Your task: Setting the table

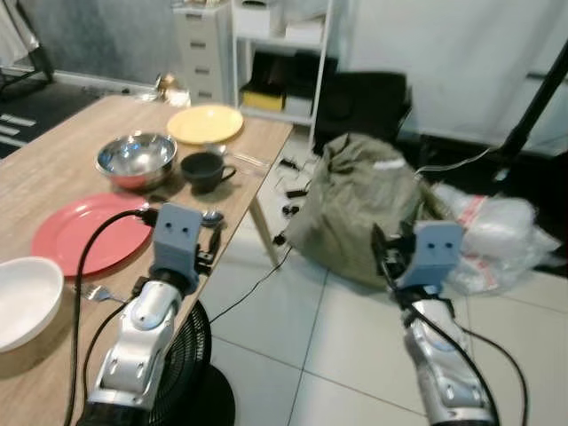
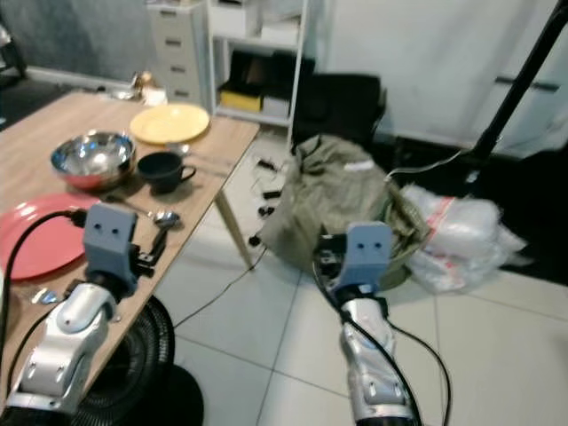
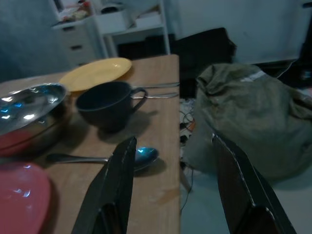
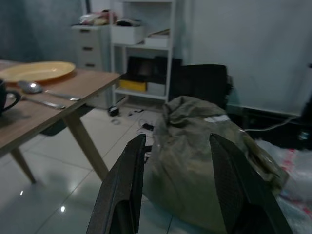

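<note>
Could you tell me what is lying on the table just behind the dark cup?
Behind the dark cup lie two pieces of cutlery side by side, and beyond them the yellow plate. The cup hides the cutlery's far ends in the left wrist view, but the right wrist view shows that at least one is a spoon.

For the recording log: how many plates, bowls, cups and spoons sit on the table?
Plates: 2, red plate, yellow plate
Bowls: 2, steel bowl, white bowl
Cups: 1, dark cup
Spoons: 2, near spoon, far spoon
Total: 7
</note>
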